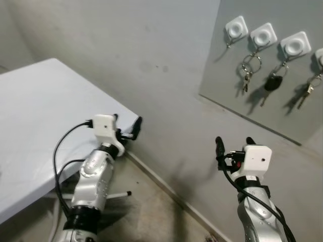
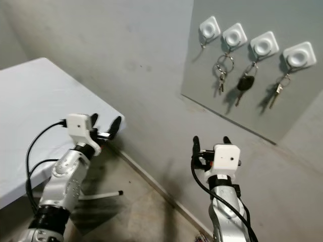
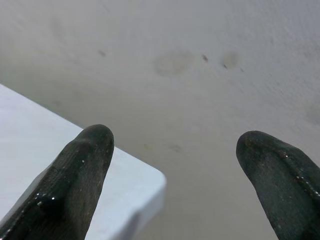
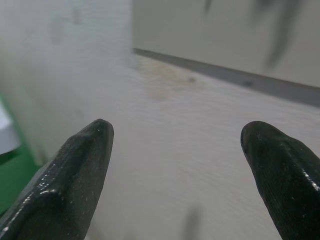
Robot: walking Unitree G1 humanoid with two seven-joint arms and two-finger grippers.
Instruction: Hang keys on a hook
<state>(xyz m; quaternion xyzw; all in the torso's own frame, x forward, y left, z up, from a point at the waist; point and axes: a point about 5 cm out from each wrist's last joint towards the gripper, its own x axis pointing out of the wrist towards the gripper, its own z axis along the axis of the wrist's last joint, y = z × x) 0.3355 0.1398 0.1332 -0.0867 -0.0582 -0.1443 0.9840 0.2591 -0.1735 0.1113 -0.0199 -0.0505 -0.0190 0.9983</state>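
Right pincer: the right pincer (image 2: 209,142) is raised at about 5 o'clock in the head views, its two black fingers (image 4: 75,175) spread wide apart with nothing between them, pointing up at the grey wall (image 2: 136,55).
Left pincer: the left pincer (image 2: 104,125) sits at about 8 o'clock, fingers (image 3: 70,180) parted and empty, just short of the corner of the table (image 2: 30,106).
Left wrist view: the table corner (image 3: 135,190) lies under one fingertip, with the stained wall (image 3: 200,90) behind.
Right wrist view: bare wall ahead and the lower edge of a grey panel (image 4: 225,35) above it; blurred dark shapes hang at the panel's top.
Panel: a grey panel (image 2: 282,108) is fixed to the wall at about 1 o'clock, above the right pincer and well apart from it.
Hooks: four white square hooks in a row, first hook (image 2: 209,27), second hook (image 2: 234,36), third hook (image 2: 264,44), fourth hook (image 2: 300,55).
Keys: a ring of keys (image 2: 223,69) hangs from the second hook; a black fob key (image 2: 245,83) from the third; a small key (image 2: 278,88) from the fourth.
First hook: nothing hangs from it.
Floor: mottled concrete floor (image 2: 136,206) at 6 o'clock, between the two silver arms.
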